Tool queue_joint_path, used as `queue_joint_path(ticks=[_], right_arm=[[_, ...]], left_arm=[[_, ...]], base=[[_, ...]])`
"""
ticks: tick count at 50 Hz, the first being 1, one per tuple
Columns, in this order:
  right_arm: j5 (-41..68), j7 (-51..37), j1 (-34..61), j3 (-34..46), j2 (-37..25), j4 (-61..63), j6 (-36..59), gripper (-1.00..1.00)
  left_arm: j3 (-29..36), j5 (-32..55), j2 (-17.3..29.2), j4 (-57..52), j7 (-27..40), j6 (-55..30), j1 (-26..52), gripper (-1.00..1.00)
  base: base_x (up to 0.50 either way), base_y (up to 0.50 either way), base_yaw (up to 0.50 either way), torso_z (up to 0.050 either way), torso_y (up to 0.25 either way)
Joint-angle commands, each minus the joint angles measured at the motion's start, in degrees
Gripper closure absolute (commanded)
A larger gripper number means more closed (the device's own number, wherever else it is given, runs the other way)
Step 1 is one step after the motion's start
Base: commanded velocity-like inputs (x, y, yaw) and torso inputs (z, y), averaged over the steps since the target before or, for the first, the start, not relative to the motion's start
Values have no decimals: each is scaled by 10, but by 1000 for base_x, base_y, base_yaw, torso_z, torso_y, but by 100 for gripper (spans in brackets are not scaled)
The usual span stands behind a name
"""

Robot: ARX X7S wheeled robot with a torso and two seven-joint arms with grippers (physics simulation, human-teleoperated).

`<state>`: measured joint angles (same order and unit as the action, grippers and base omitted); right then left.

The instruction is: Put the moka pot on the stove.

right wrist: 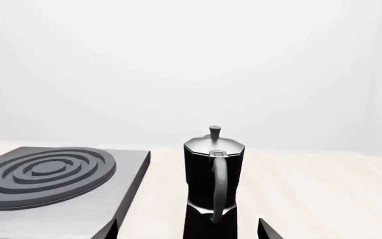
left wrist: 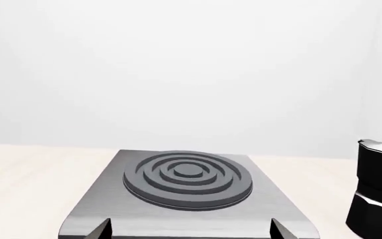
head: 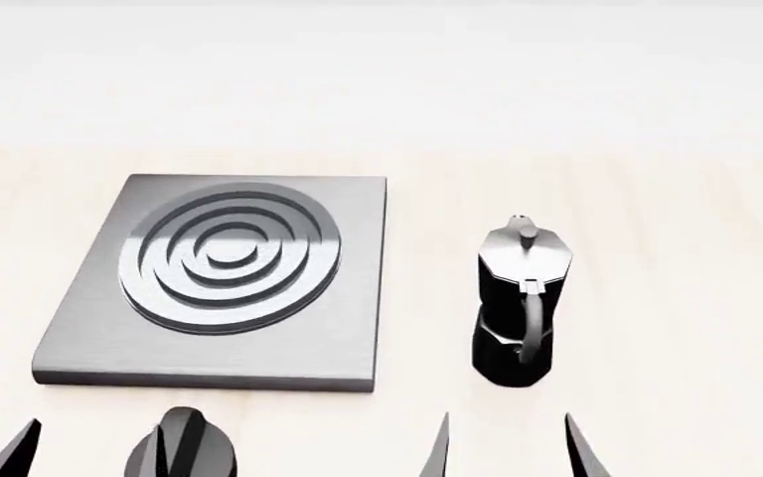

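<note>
Nothing of the task is done yet, judging by how things lie: the small black faceted moka pot with its silver-grey knobbed lid [head: 521, 303] stands upright on the pale wooden worktop [head: 699, 248], beside the flat square brushed-grey metal stove [head: 349, 338] on its right and clearly apart from it, curved handle turned toward the robot. The raised ringed burner [head: 229, 260] carries nothing.

The right tool [head: 507, 447] sits at the near edge of the head view, its two dark fingers spread wide with the pot straight ahead between their lines but beyond their tips; the right wrist view confirms the pot centred in the gap, untouched. The left tool [left wrist: 189, 230] is spread as well, facing the stove's near edge and holding nothing. A black round dial knob [head: 186, 447] lies near the stove's front edge.

Everything remains: closing on the pot, lifting it, carrying it leftward and setting it down on the burner.
</note>
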<state>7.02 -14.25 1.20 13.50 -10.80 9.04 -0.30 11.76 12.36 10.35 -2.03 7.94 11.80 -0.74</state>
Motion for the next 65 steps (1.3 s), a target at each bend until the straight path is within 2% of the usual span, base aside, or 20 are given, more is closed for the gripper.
queue_joint_path(ticks=[1, 65], right_arm=[[3, -3, 2, 3, -3, -3, 0, -100], [14, -18, 10, 28, -14, -13, -6, -100]], left_arm=[[4, 2, 3, 2, 4, 3, 0, -100], [21, 18, 19, 4, 18, 10, 3, -100]], base=[[227, 0, 0, 0, 0], [226, 0, 0, 0, 0]])
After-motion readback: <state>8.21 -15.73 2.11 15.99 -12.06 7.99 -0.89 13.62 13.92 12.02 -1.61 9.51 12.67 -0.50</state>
